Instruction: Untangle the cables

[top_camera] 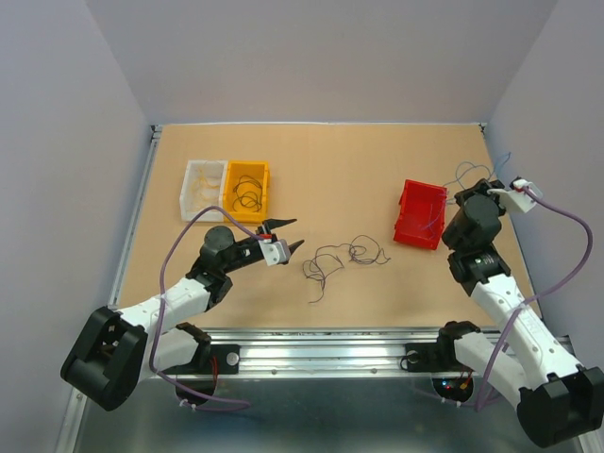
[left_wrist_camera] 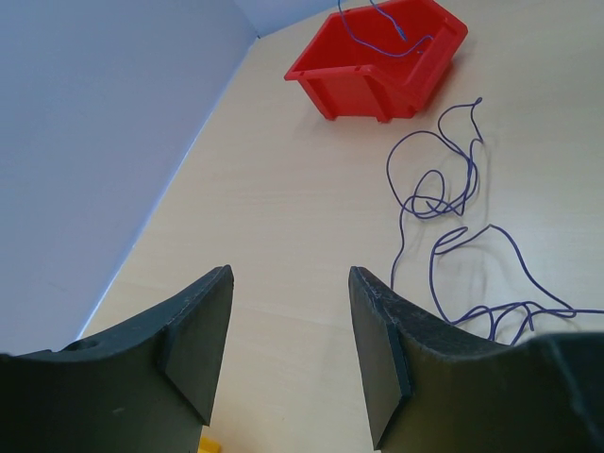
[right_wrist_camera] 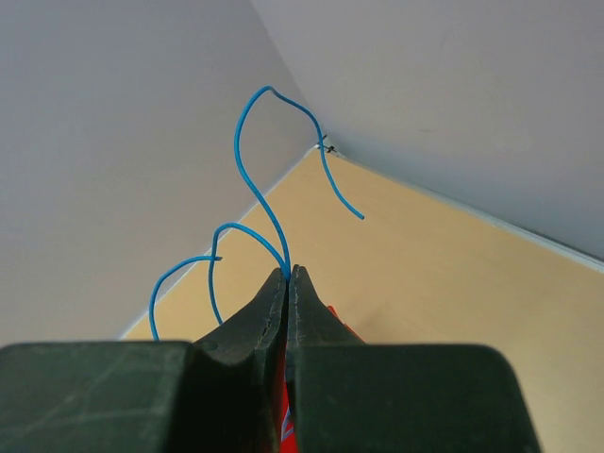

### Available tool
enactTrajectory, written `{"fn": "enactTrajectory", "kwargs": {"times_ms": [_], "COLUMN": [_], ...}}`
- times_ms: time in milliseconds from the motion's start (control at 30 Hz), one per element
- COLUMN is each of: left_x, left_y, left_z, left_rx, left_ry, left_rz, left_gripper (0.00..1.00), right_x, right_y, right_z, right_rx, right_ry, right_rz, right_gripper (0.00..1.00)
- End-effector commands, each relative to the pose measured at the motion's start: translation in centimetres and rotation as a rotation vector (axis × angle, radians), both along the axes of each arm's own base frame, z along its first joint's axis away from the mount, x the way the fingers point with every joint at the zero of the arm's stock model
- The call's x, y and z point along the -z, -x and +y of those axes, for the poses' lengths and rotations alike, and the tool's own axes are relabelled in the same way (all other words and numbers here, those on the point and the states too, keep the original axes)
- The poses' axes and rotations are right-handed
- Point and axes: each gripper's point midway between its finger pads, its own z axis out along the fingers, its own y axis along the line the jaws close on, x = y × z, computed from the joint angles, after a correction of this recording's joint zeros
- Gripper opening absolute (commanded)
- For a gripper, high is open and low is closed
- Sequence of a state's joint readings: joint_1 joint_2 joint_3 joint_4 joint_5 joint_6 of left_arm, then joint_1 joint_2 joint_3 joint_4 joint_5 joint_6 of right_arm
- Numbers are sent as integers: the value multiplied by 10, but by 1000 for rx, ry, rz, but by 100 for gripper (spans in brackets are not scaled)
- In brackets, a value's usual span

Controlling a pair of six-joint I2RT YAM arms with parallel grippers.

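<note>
My left claw (top_camera: 295, 233) hangs released over the left half of the wooden table (top_camera: 359, 170), its two dark fingers spread wide with nothing between them, pointing right toward the cables (top_camera: 340, 260). That bunch of thin, dark purple-blue loops lies loose on the bare wood near the middle of the table, just to the right of my left fingertips and apart from them; from my left wrist I see it trailing in curls toward the red bin (top_camera: 406, 212), which sits farther right. My right claw (right_wrist_camera: 288, 274) is clenched tight on a single blue wire (right_wrist_camera: 255, 189), pinched right at the fingertips, and the wire springs up from the grip in two or three open curves with one free end in the air. I hold it up at the far right of the table, just beside and above the red bin. At the far left a yellow bin (top_camera: 248, 166) holds a few dark wire loops, and a white bin (top_camera: 185, 189) stands touching its left side.
</note>
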State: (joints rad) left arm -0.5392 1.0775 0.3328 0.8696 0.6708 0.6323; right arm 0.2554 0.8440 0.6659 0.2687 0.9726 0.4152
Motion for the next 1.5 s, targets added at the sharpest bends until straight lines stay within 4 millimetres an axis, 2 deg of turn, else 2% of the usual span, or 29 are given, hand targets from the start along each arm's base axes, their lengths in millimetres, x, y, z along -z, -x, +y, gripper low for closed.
{"fn": "enactTrajectory", "kwargs": {"times_ms": [0, 133, 400, 567, 667, 833, 1033, 1067, 1267, 1367, 1467], "left_x": [-11, -10, -9, -10, -10, -12, -12, -11, -10, -10, -10], "left_y": [2, 1, 1, 1, 2, 2, 4, 4, 2, 2, 3], "left_z": [3, 3, 3, 3, 4, 4, 4, 3, 3, 4, 3], "left_rx": [-2, -3, -3, -5, -6, -8, 0, 3, 1, -2, 5], "left_ry": [18, 16, 14, 15, 15, 19, 19, 17, 12, 13, 13], "left_rz": [-54, -53, -53, -57, -58, -62, -65, -62, -59, -60, -57], "left_gripper": [63, 63, 63, 63, 63, 63, 63, 63, 64, 64, 65], "right_x": [6, 19, 63, 80, 93, 124, 158, 157, 201, 221, 229], "right_y": [3, -6, -32, -42, -44, -36, -36, -41, -61, -64, -65], "right_z": [-7, -3, 6, 15, 21, 31, 45, 48, 73, 78, 75], "right_rx": [49, 36, 15, -38, -66, -127, -201, -214, -334, -349, -323], "right_ry": [-10, -10, -16, -18, -27, -50, -67, -67, -59, -63, -70], "right_rz": [6, 41, 150, 197, 266, 414, 561, 575, 779, 837, 853], "right_gripper": [1, 1, 1, 1, 1, 0, 0, 0, 1, 1, 1]}}
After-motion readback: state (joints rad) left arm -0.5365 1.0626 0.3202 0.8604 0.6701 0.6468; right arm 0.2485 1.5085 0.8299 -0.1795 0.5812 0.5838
